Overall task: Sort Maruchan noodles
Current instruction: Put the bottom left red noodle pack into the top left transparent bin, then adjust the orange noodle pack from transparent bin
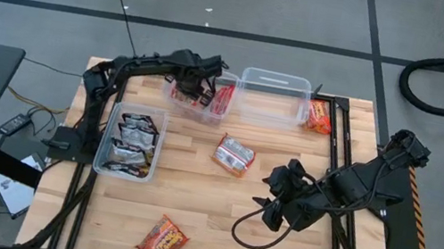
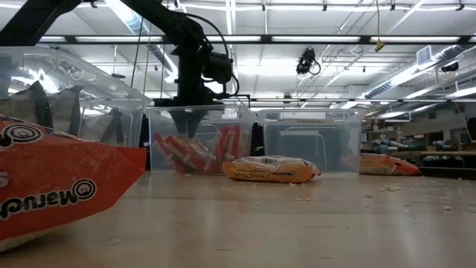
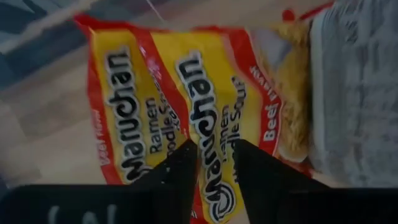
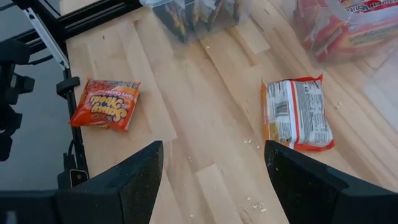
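Left end effector (image 3: 214, 165): I have it down inside the middle clear bin (image 1: 202, 94); its fingers stand slightly apart with a narrow gap, and I judge they grip nothing.
Packet under it: yellow-and-red noodle packets (image 3: 186, 93) lie right below those fingertips, label up, overlapping one another in the bin.
Right end effector (image 4: 214, 180): I hold it above the surface (image 1: 194, 183), fingers spread wide, empty.
Packet ahead of it: the white-and-red packet (image 4: 297, 114) lies flat on the wood, just ahead and to one side; an orange packet (image 4: 106, 102) lies farther off on the other side.
Handling: I judge these light and crinkly, with a slippery film over a brittle noodle block.
Grip: I would pinch across the short width, gently, so the block does not crack.
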### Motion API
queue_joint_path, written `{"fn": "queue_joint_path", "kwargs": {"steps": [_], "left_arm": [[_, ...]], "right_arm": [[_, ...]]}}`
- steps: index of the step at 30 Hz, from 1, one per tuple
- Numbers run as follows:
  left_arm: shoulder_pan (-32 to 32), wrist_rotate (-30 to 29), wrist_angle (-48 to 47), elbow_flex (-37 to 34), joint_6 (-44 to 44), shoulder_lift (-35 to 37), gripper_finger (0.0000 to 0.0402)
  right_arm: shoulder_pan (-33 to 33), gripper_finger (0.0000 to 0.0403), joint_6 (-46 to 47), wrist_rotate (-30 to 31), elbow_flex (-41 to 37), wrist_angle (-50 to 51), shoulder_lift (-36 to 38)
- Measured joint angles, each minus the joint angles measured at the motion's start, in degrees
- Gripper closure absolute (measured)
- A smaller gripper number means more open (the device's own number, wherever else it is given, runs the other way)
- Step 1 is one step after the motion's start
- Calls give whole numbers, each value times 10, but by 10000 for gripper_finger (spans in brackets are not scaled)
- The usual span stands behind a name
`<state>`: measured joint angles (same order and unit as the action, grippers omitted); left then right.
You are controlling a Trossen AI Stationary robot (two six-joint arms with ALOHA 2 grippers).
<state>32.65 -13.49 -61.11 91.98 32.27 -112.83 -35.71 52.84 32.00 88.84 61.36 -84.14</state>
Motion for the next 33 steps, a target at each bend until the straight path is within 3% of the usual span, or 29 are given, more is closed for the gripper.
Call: {"fn": "queue_joint_path", "kwargs": {"steps": [7,12,18,25,33], "left_arm": [[14,15,-38,25,-6,0,226],[35,-35,-93,33,-25,0,194],[56,-72,-73,33,-16,0,174],[53,-45,-71,33,-25,-37,194],[53,-86,-93,33,-91,-57,248]], "right_arm": [[2,119,2,-12,0,0,0],[2,119,12,-18,0,0,0],[6,119,12,-12,0,0,0],[7,119,13,-7,0,-1,0],[7,119,24,-7,0,-2,0]]}}
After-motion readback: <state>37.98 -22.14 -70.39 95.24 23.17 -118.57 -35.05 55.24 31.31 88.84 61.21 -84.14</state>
